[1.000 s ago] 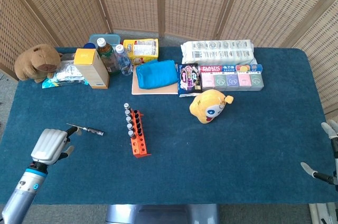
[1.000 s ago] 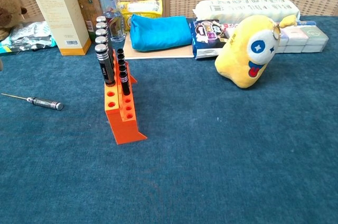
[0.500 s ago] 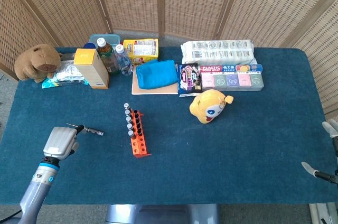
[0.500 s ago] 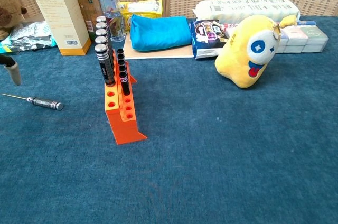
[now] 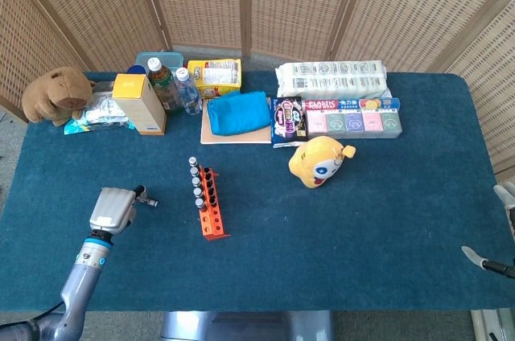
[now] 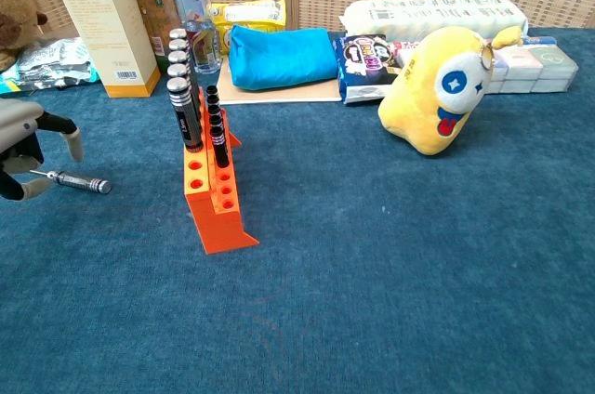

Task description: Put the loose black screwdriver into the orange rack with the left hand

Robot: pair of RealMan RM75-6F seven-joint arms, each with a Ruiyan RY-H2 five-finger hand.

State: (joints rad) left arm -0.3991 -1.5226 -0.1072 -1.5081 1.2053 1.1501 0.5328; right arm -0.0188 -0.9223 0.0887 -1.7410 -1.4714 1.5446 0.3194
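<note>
The loose black screwdriver lies flat on the blue cloth, left of the orange rack; in the head view only its handle end shows past my left hand. The orange rack holds several upright black screwdrivers. In the chest view my left hand hovers over the screwdriver's thin shaft with its fingers apart and nothing in them. My right hand shows only partly at the far right edge of the head view, apart from everything.
Along the back stand a yellow box, two bottles, a blue pouch, snack packs and a white package. A yellow plush sits right of the rack, a brown plush at the far left.
My left hand has moved right and forward, from the table's near left to over the loose screwdriver, now covering its shaft. The screwdriver and rack have not moved.
</note>
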